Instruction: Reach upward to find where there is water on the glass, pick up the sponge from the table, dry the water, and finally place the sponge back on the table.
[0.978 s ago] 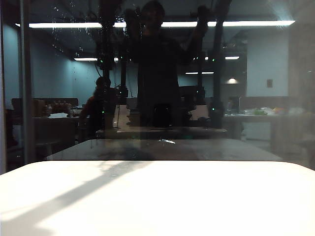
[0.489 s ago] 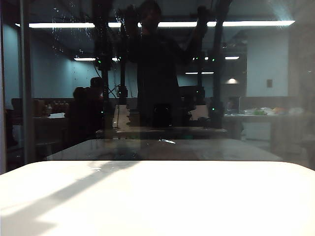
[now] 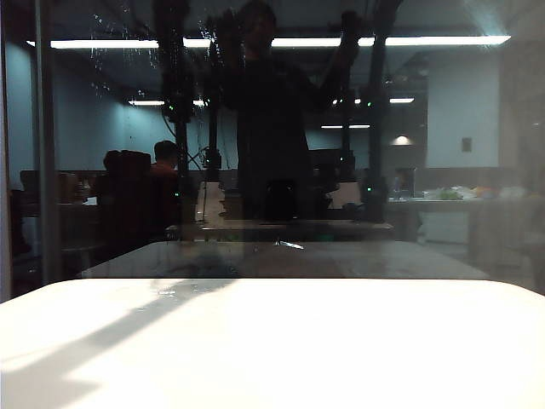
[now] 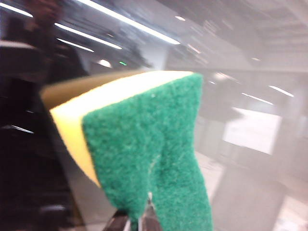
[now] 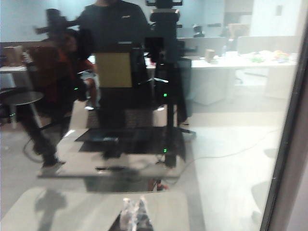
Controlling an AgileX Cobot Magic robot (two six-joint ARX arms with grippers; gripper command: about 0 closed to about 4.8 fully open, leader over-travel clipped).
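— Left wrist view: what's my left gripper (image 4: pixel 137 222) clamping?
— My sponge (image 4: pixel 139 144), raised against the glass (image 4: pixel 250 72).
— And my right gripper (image 5: pixel 136 211)?
— Pinched together, empty, above the table (image 5: pixel 72 207).

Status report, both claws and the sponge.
Left claw shut on sponge, raised at the glass. Right claw raised, holding nothing. Water upper left. Nothing in the way.

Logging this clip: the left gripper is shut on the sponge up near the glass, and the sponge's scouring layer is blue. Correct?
Not quite. The left wrist view shows the scouring layer of the sponge is green, over yellow foam. The left gripper is shut on it near the glass, as stated.
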